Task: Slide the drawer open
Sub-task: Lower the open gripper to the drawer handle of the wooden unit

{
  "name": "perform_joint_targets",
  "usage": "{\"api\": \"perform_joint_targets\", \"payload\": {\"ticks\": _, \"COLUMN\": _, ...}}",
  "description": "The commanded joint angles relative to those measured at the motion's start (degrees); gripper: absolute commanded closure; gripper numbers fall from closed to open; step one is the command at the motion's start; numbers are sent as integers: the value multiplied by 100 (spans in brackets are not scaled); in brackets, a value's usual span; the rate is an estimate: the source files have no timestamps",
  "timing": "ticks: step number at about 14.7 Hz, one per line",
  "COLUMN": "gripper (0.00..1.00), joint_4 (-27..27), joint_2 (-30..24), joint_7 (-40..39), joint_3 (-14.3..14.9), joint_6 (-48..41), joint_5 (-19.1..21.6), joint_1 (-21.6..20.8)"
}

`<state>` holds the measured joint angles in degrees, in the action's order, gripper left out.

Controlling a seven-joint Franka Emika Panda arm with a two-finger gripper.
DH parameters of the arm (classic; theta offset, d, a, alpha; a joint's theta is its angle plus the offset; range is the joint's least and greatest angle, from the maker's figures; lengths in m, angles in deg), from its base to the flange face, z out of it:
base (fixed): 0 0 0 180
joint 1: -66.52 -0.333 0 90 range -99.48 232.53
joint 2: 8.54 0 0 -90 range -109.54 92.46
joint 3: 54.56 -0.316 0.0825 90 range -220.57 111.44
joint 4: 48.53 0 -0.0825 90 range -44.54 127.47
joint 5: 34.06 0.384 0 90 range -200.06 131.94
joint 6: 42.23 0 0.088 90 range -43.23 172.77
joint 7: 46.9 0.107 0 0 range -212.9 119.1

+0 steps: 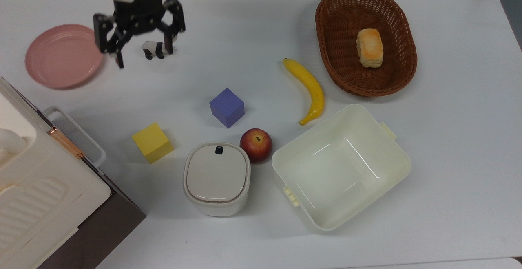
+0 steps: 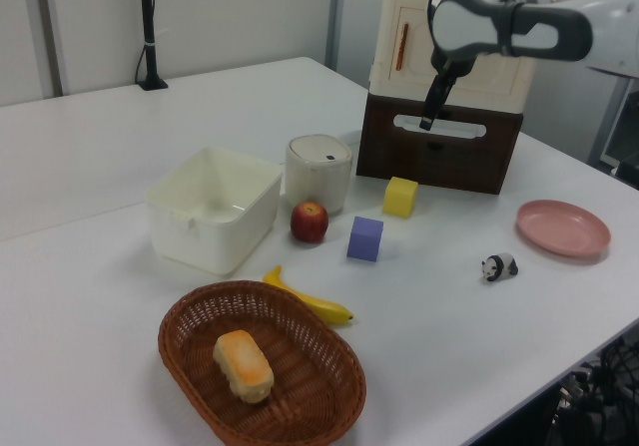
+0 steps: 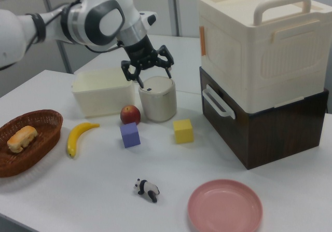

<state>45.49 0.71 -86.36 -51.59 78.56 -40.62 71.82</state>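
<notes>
Well apart from the hand (image 3: 149, 71) – drawer (image 3: 270, 125) shut.

Top view straight down; left and right views oblique, opposite table (image 1: 261, 24) sides.
</notes>
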Motion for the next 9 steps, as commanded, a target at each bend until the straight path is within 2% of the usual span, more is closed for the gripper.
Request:
{"api": "perform_joint_targets", "payload": {"ticks": 1, "gripper": 0, "joint_4": 19, "joint_2": 181, "joint_7": -71, "joint_3": -8, "joint_6": 348, "joint_5": -205, "joint_1": 120}}
{"api": "perform_joint_targets", "payload": {"ticks": 4, "gripper": 0, "joint_4": 11, "joint_2": 427, "joint_7": -71, "joint_3": 28, "joint_6": 733, "joint_5": -205, "joint_1": 252}}
{"api": "perform_joint_targets", "payload": {"ticks": 9, "gripper": 0, "joint_4": -95, "joint_2": 489, "joint_7": 183, "joint_3": 36, "joint_6": 726, "joint_5": -187, "joint_1": 349}}
